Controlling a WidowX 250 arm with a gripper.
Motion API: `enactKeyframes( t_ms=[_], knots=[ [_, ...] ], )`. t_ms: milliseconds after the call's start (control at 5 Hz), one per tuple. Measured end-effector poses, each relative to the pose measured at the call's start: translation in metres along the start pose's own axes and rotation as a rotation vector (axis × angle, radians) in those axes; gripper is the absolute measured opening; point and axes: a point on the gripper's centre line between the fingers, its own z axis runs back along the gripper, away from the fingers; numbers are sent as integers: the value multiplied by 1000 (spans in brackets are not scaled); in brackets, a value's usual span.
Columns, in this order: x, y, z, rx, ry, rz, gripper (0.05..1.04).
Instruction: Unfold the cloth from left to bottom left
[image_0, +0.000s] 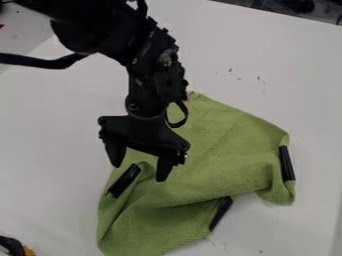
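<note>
The black gripper (139, 171) hangs over the left part of the green cloth, its two fingers spread apart with nothing held between them. The green cloth (220, 145) lies rumpled on the white table, with folds across its lower half and a narrower part toward the bottom left. One black strip (123, 180) on the cloth is just below the fingertips. Other black strips are at the cloth's right edge (286, 163) and lower edge (221, 213). The arm hides part of the cloth's upper left.
The white table (53, 150) surrounds the cloth. A black and orange object (15, 247) sits at the bottom left corner. Small dark specks mark the table above the cloth. A black cable (40, 61) runs to the arm from the left. Dark items stand beyond the table's top right edge.
</note>
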Motion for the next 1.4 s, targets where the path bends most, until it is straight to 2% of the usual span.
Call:
enactKeyframes(
  t_ms=[400, 600, 1000, 1200, 1400],
  knots=[
    [1, 8, -13, -8, 11, 10, 995],
    [2, 8, -19, -21, 18, 6, 930],
    [4, 10, -24, -38, 15, 3, 356],
    [3, 10, -24, -35, 21, 5, 170],
    [0, 11, -14, -14, 23, 16, 86]
  ],
)
